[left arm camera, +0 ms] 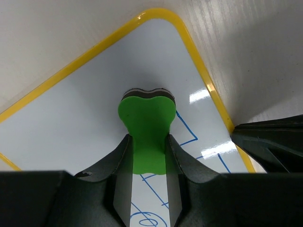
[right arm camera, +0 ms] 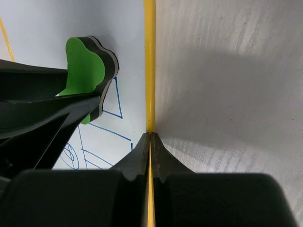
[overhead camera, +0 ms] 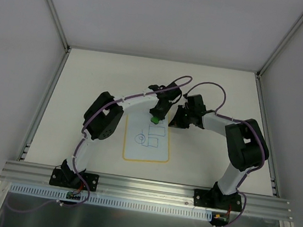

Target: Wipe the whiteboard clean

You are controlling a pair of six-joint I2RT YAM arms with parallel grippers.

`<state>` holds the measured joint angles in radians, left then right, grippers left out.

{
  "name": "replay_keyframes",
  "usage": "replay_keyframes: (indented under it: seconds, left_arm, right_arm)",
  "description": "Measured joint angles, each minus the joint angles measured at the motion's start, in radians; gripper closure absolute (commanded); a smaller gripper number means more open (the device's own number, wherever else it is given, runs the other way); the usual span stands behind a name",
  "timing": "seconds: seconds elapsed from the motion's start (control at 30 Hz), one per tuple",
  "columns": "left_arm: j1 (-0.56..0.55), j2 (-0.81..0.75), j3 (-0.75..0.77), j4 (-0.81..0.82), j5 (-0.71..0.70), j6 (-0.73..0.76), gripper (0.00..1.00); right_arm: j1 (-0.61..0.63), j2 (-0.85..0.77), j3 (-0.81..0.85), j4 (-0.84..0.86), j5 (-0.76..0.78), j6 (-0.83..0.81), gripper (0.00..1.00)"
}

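Observation:
The whiteboard (overhead camera: 146,146) lies flat on the table, yellow-bordered, with a blue drawing (overhead camera: 151,137) of boxes and a circle. My left gripper (overhead camera: 155,115) is shut on the green eraser block (overhead camera: 154,119), whose dark pad rests on the board's far part. In the left wrist view the eraser (left arm camera: 147,118) sits between my fingers (left arm camera: 120,165) on the whiteboard (left arm camera: 80,109), just above the blue lines (left arm camera: 187,132). My right gripper (right arm camera: 150,138) is shut, its tips on the board's yellow right border (right arm camera: 149,56). The eraser (right arm camera: 85,66) shows to its left.
Grey enclosure walls (overhead camera: 21,47) stand close around the table on the left, back and right. An aluminium rail (overhead camera: 148,188) runs along the near edge by the arm bases. The right gripper (left arm camera: 270,142) stands close beside the left one at the board's right edge.

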<state>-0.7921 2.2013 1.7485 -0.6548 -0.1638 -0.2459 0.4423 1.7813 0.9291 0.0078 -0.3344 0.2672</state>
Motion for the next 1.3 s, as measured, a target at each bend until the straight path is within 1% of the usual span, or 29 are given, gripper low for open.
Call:
replay_keyframes:
  seconds: [0.27,0.5,0.8,0.93,1.07,1.3]
  left_arm:
    - [-0.003,-0.023,-0.035,0.024,0.056,-0.035,1.00]
    - [-0.040,-0.051,-0.080,0.034,0.105,-0.077,1.00]
    - [-0.053,-0.129,-0.206,0.088,0.129,-0.157,1.00]
    - [-0.062,-0.168,-0.262,0.090,0.103,-0.187,1.00]
    - [-0.042,-0.192,-0.297,0.089,0.087,-0.219,1.00]
    - [0.055,-0.212,-0.320,0.053,0.071,-0.230,1.00]
  right_arm:
    - [-0.027,0.013,-0.004,0.008,-0.049,0.037,1.00]
    - [-0.040,0.020,-0.010,0.021,-0.076,0.063,1.00]
    - [-0.043,0.021,-0.011,0.022,-0.082,0.073,1.00]
    - [-0.043,0.022,-0.011,0.023,-0.082,0.074,1.00]
    - [-0.044,0.022,-0.011,0.023,-0.082,0.074,1.00]
    - [-0.043,0.023,-0.011,0.027,-0.084,0.074,1.00]
